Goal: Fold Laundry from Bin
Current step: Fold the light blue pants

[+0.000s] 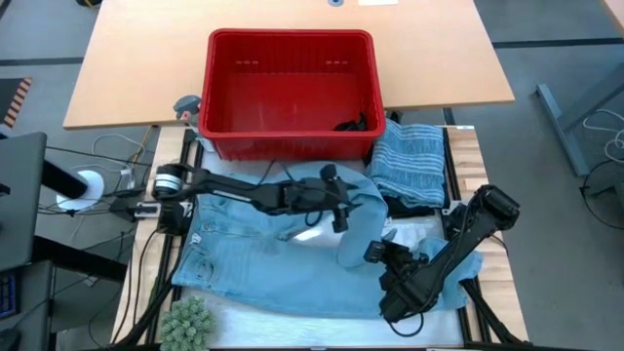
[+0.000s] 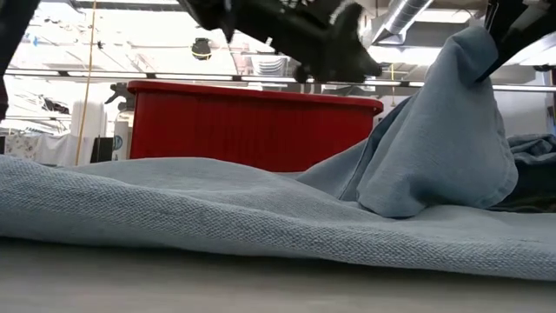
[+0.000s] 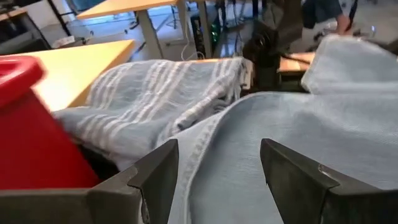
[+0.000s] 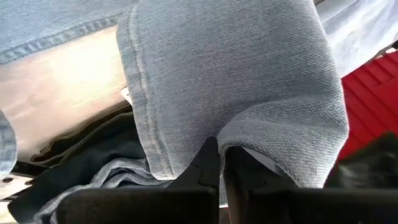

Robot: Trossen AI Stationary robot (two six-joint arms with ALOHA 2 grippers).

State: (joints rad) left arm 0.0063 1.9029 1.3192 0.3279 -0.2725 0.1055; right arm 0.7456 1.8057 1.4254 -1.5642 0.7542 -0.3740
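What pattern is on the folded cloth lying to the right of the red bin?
Grey-blue with pale stripes; the folded cloth shows best in the high view.

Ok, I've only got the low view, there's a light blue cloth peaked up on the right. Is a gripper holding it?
Observer: Yes. The right gripper is shut on the light blue garment, pinching a fold of it, as the right wrist view shows.
Operator: And the left one?
Observer: The left gripper is open, above the same garment, holding nothing.
Operator: What's in the bin?
Observer: From above, the red bin is nearly empty, with one dark item in a corner.
Operator: Anything beside it?
Observer: A striped grey-blue garment lies folded on the right arm's side of the bin.
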